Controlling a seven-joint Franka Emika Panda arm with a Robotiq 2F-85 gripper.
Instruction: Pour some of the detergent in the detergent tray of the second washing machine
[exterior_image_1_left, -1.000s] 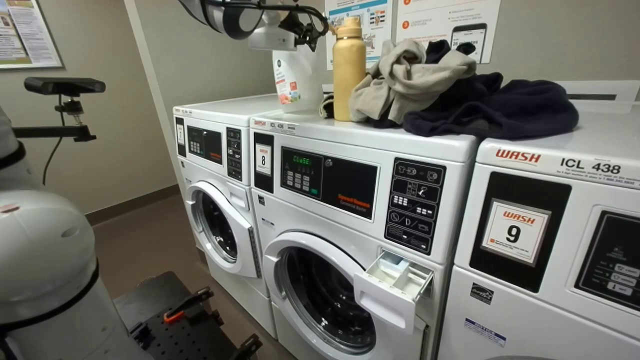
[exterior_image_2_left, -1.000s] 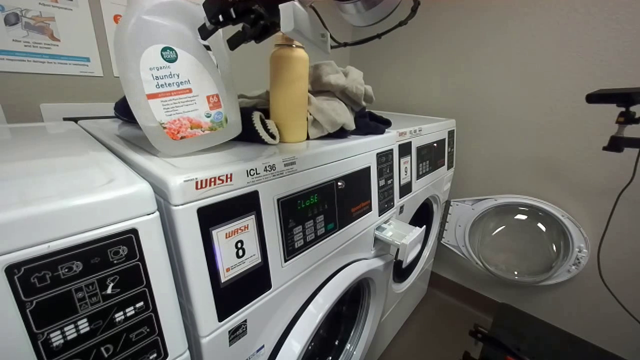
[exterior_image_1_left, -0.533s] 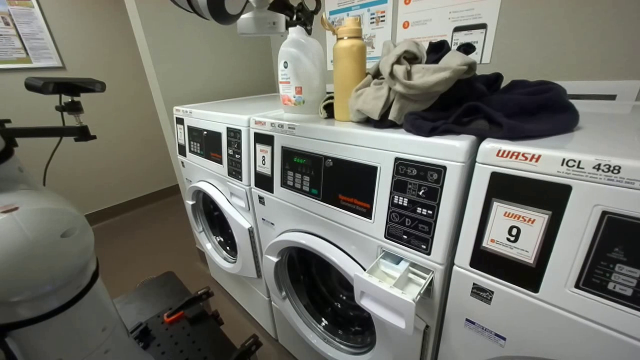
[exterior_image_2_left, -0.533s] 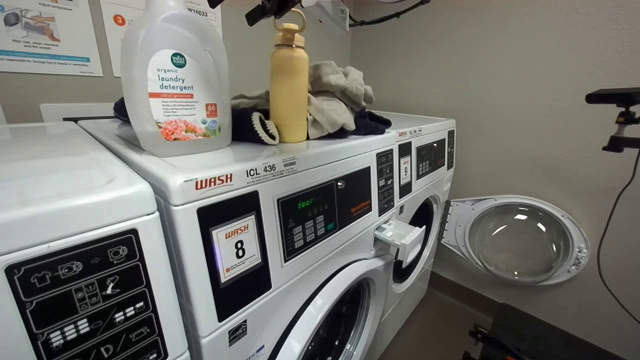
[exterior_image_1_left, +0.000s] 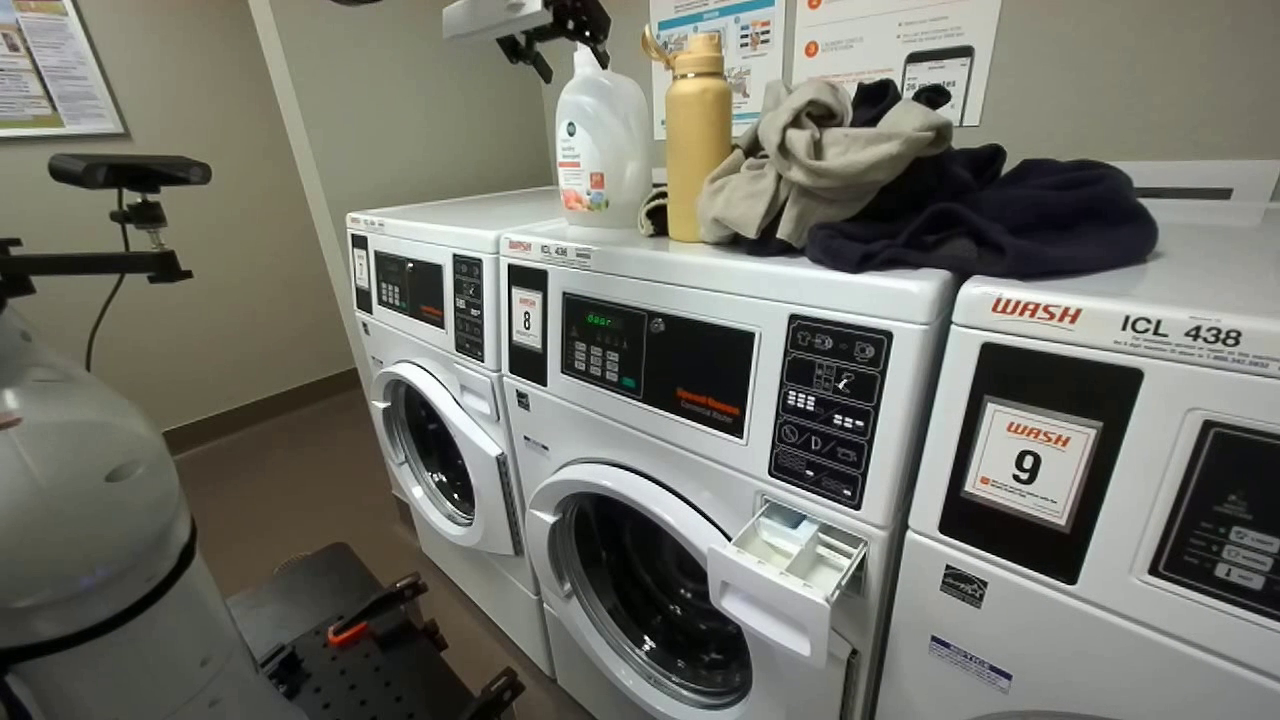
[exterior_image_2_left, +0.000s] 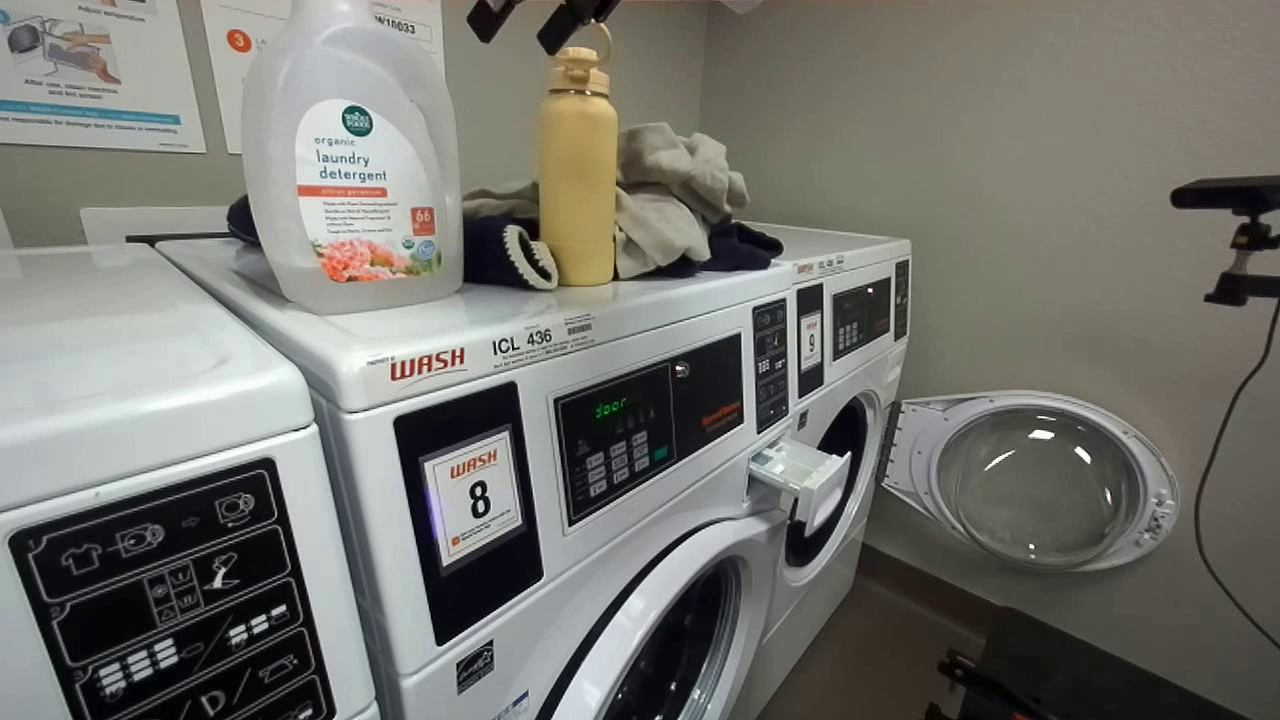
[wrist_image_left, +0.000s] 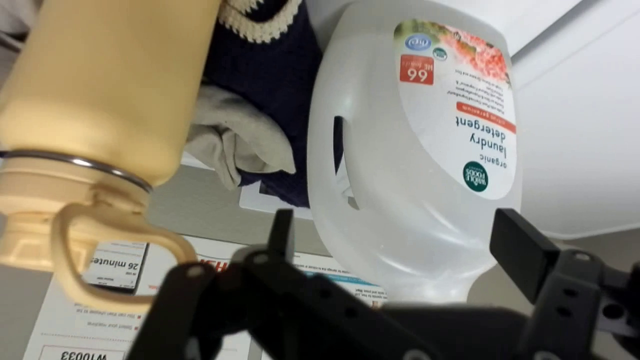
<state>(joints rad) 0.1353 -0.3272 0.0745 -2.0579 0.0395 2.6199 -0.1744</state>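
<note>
The detergent (exterior_image_1_left: 600, 140), a translucent whitish jug, stands upright on top of the second washing machine (exterior_image_1_left: 700, 480), which bears the number 8. It also shows in an exterior view (exterior_image_2_left: 350, 170), its top cut off, and in the wrist view (wrist_image_left: 395, 150). My gripper (exterior_image_1_left: 575, 68) is open and empty near the jug's neck. In the wrist view the gripper's fingers (wrist_image_left: 395, 220) are wide apart, with the jug's shoulder seen between them; the top of the neck is hidden. The detergent tray (exterior_image_1_left: 770, 600) is pulled out, also visible in an exterior view (exterior_image_2_left: 825, 490).
A tan-yellow bottle (exterior_image_1_left: 700, 150) stands close beside the jug, its loop (wrist_image_left: 120, 250) raised. Beige and dark clothes (exterior_image_1_left: 830, 170) lie on the washer behind it. Washers stand on both sides. One round glass door (exterior_image_2_left: 1040, 485) hangs wide open.
The jug was tilted with the gripper at its upper part; now it stands upright and the gripper is off it, drawn up and away. The washer display changed from "CLOSE" to "door".
</note>
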